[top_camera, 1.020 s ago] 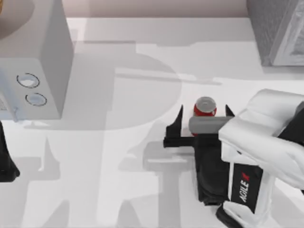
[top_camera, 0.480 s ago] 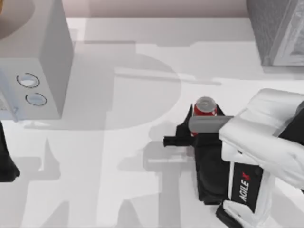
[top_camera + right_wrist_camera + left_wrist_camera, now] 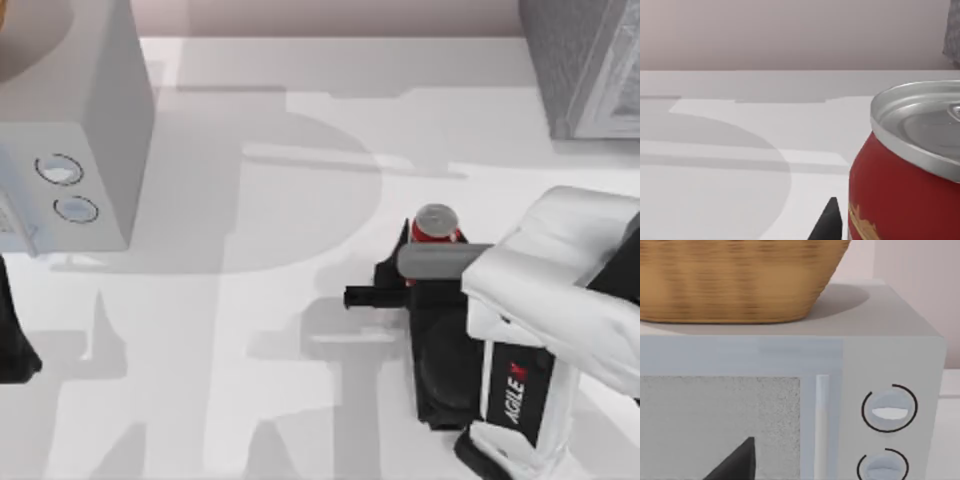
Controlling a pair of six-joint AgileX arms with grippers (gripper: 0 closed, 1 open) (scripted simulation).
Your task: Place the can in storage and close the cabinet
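Grasp step: my right pincer [image 3: 432, 262] clamped on can [image 3: 434, 222], right-centre of worktop [image 3: 250, 300]. Next: lift, carry to cabinet [image 3: 585, 65] far right.

basket [image 3: 735, 280] on microwave [image 3: 75, 130], table's [image 3: 250, 380] left.

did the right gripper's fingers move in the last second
Yes. In the top view the right gripper has drawn its fingers in against the can, which stands where it stood at the table's right-centre; a second ago they were spread wide.
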